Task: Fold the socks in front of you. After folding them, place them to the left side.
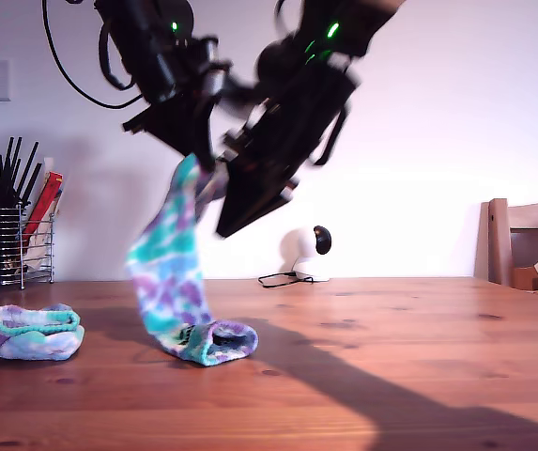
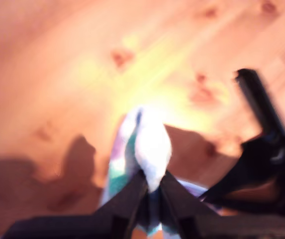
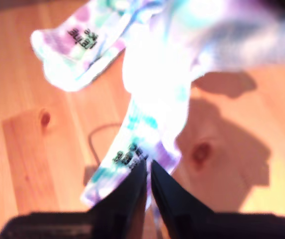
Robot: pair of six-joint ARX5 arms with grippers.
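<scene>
We hold 1 sock [image 1: 170, 272] up over the wooden counter [image 1: 391, 357] in the exterior view, its upper end pinched high between our 2 arms while its lower end curls on the counter surface. A second sock [image 1: 34, 332] lies folded into a small bundle on the counter toward the exterior view's left, well apart from the hanging one.

In the first wrist view, our first end effector [image 2: 151, 186] has its jaws closed together on a bright fold of the sock fabric. In the second wrist view, our second end effector [image 3: 147, 172] is likewise clamped on the sock's edge, jaws nearly touching. Small black lettering [image 3: 130, 153] is printed on the sock near that grip and again on another patch of it, but it is too blurred to read.

Behind, at the exterior view's left, a wire holder [image 1: 15, 240] holds dark utensils. A small white camera [image 1: 304, 249] sits at the back of the counter, and a wooden chair [image 1: 527, 240] stands at the exterior view's right.
</scene>
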